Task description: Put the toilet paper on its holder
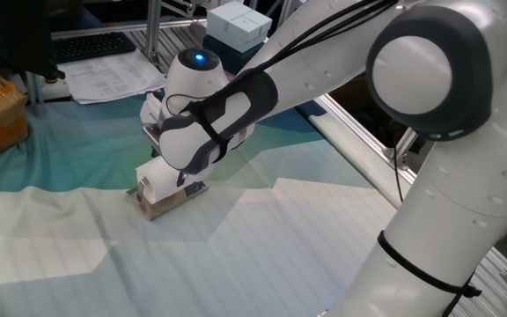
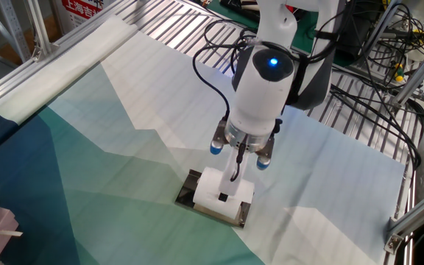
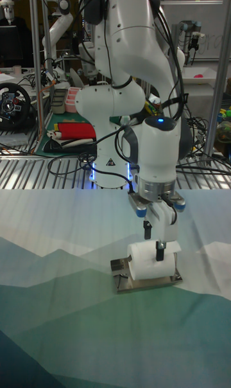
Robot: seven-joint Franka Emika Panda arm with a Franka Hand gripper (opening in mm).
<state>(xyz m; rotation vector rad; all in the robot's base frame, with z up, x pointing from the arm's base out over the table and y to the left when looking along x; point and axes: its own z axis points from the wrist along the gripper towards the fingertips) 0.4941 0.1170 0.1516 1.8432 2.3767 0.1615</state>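
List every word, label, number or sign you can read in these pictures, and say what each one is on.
None can be read for certain.
Red sign behind the table: white characters, cropped and blurred.
Printed sheets beside the keyboard: too small.
Triangle sticker on the arm's base: a symbol, no words.
Toilet paper, holder: no markings visible.
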